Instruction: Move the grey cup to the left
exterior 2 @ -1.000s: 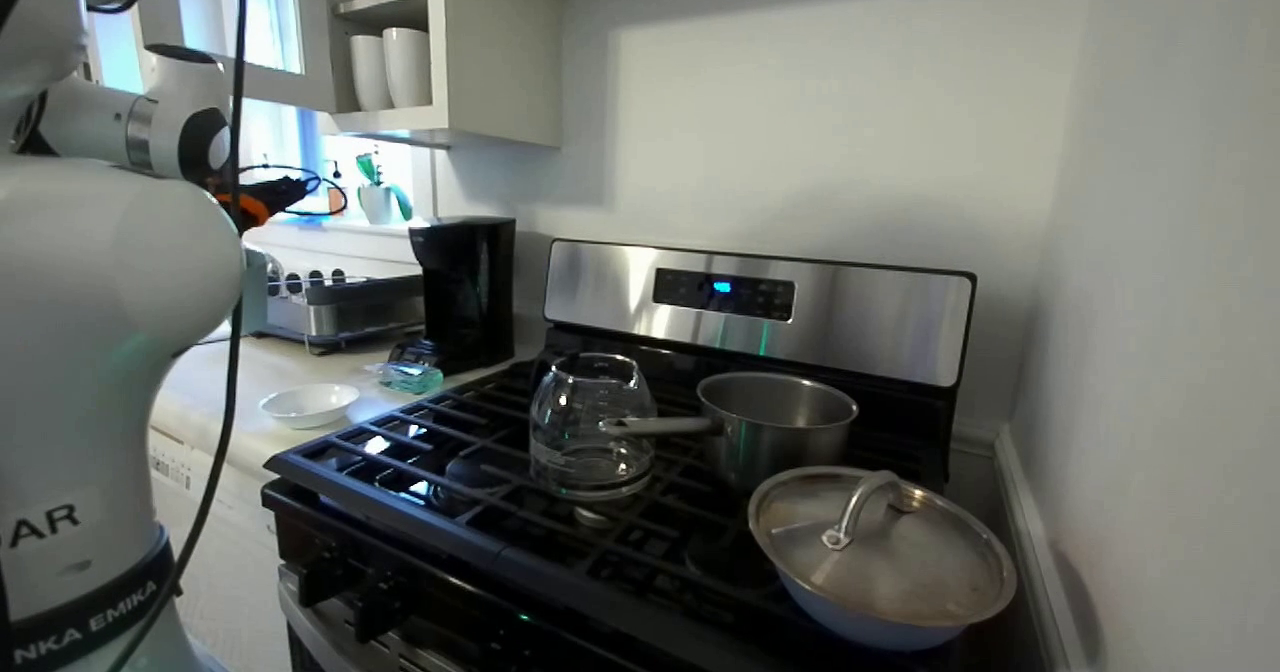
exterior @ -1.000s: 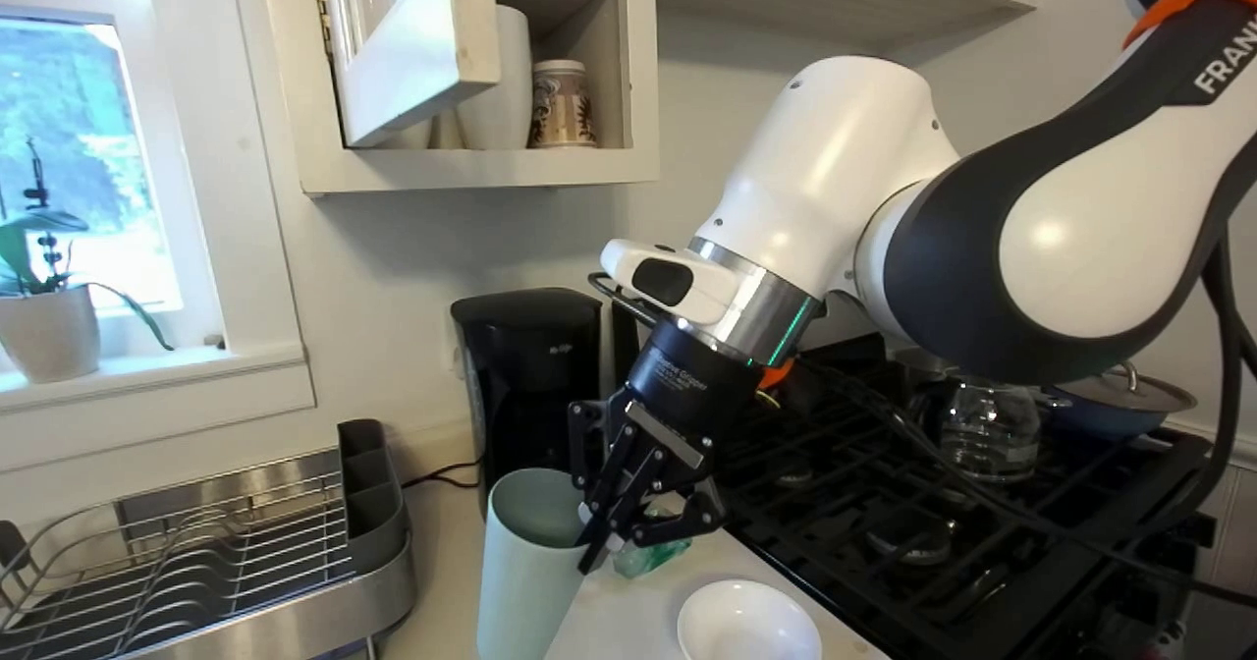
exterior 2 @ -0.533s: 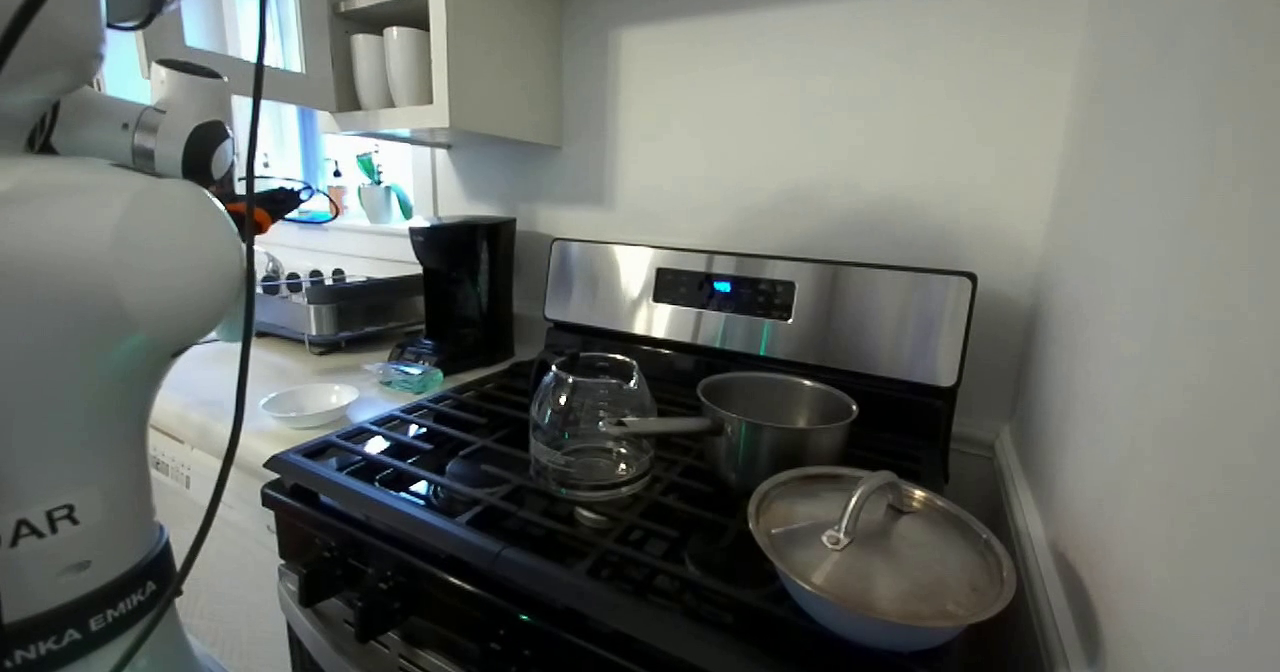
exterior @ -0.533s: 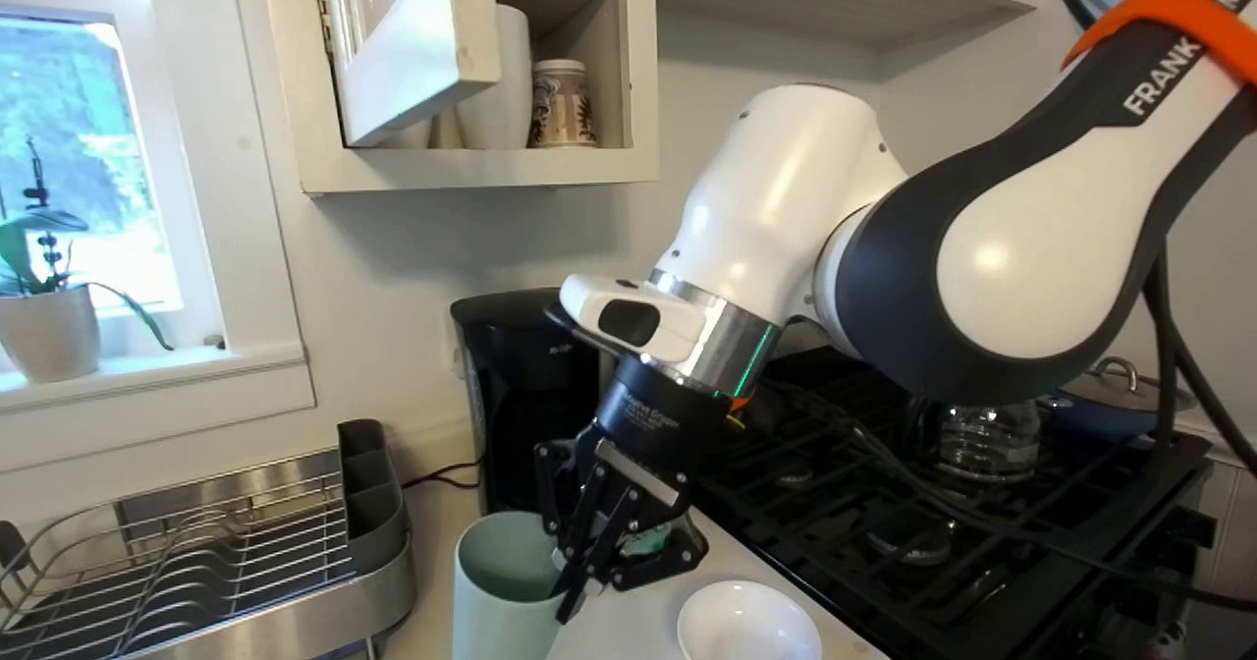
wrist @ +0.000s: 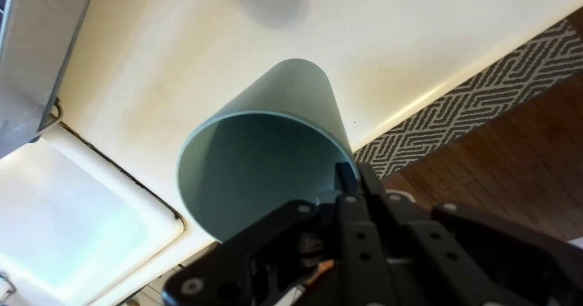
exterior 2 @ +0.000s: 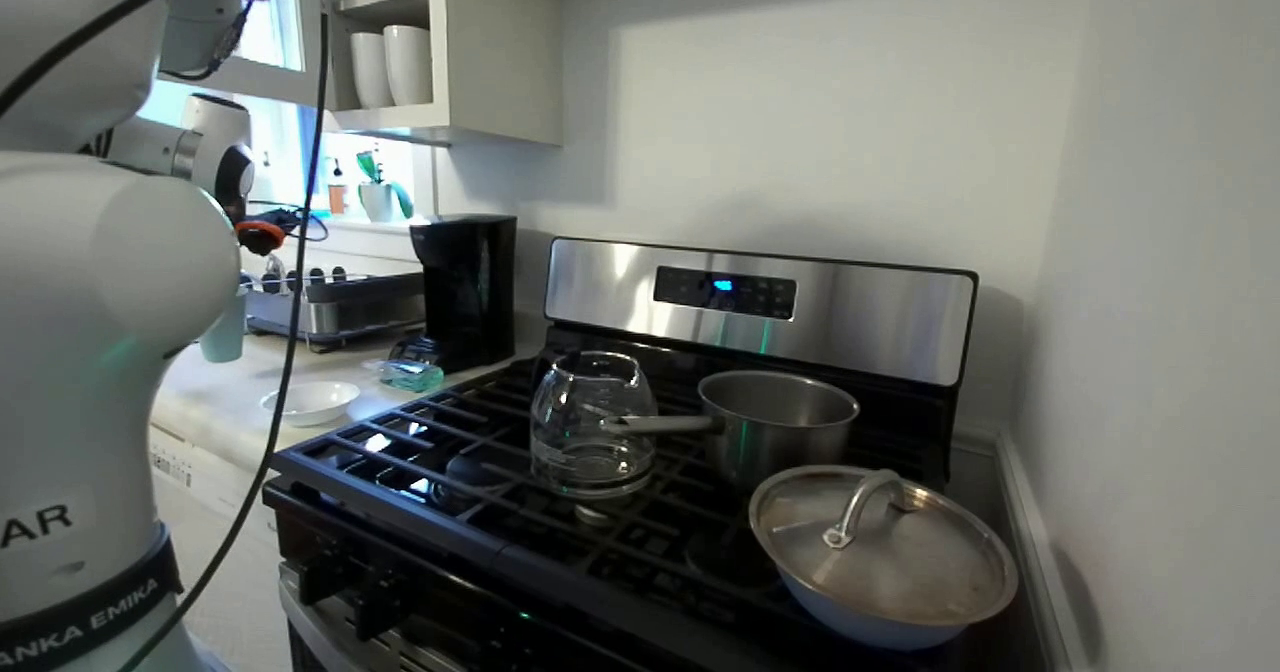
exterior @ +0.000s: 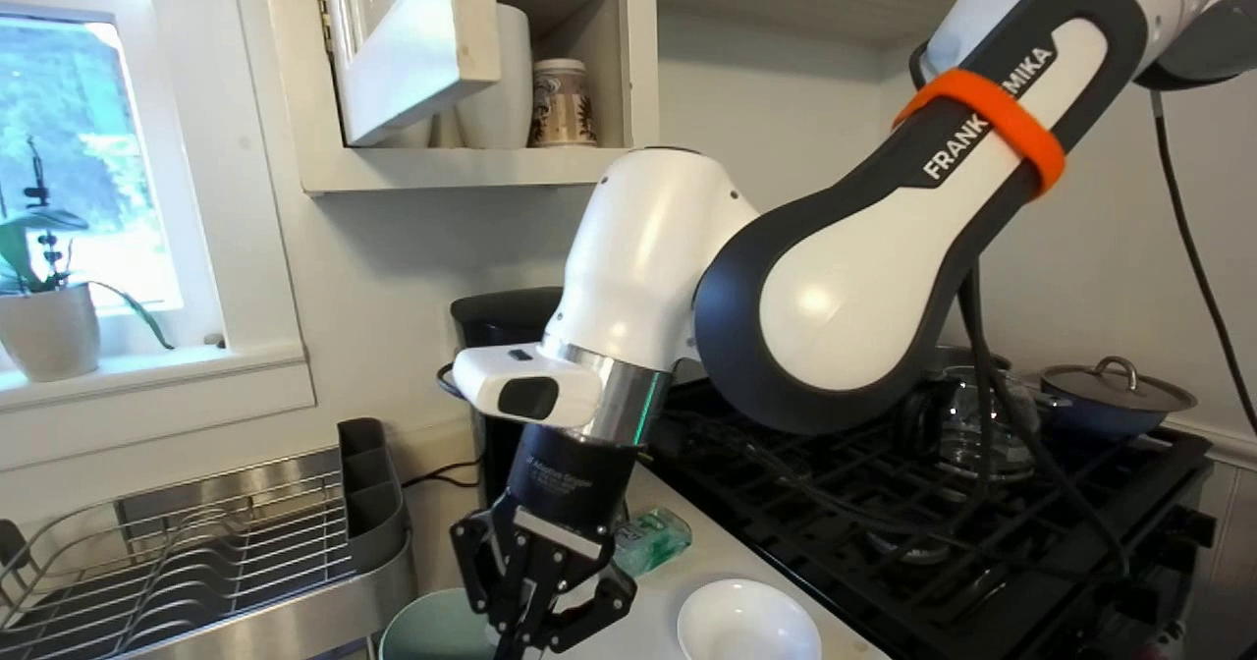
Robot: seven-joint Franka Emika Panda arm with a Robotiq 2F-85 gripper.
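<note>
On my wrist view I have the black two-fingered gripper [wrist: 358, 174] at the lip of the tall, matte grey-green cylindrical cup [wrist: 259, 160], its jaws pinching the cup's wall, one inside the mouth and one outside. The open mouth faces my wrist camera, and around it I see the off-white desk [wrist: 173, 69], the white sink [wrist: 59, 215] in a corner of the view and a grey patterned rug [wrist: 455, 110] past the desk's edge. In an exterior view the cup shows beside the end of the silver wire dish rack [exterior: 236, 542], its lower part cut off by my frame; in an exterior view the white arm [exterior 2: 110, 262] covers much of it, so I can't swear whether its base touches the desk or hangs just above. I also have a shallow round white bowl [exterior: 748, 623] and a clear-and-green plastic packet [exterior: 653, 542] on the desk, both apart from the cup. The black coffee maker [exterior 2: 465, 287] stands near the packet, beside the black gas stove [exterior 2: 640, 572]. On the stove I make out a clear glass carafe [exterior 2: 575, 442], a stainless steel saucepan [exterior 2: 780, 432] and a blue pan [exterior 2: 880, 627] under a steel lid [exterior 2: 920, 562].
</note>
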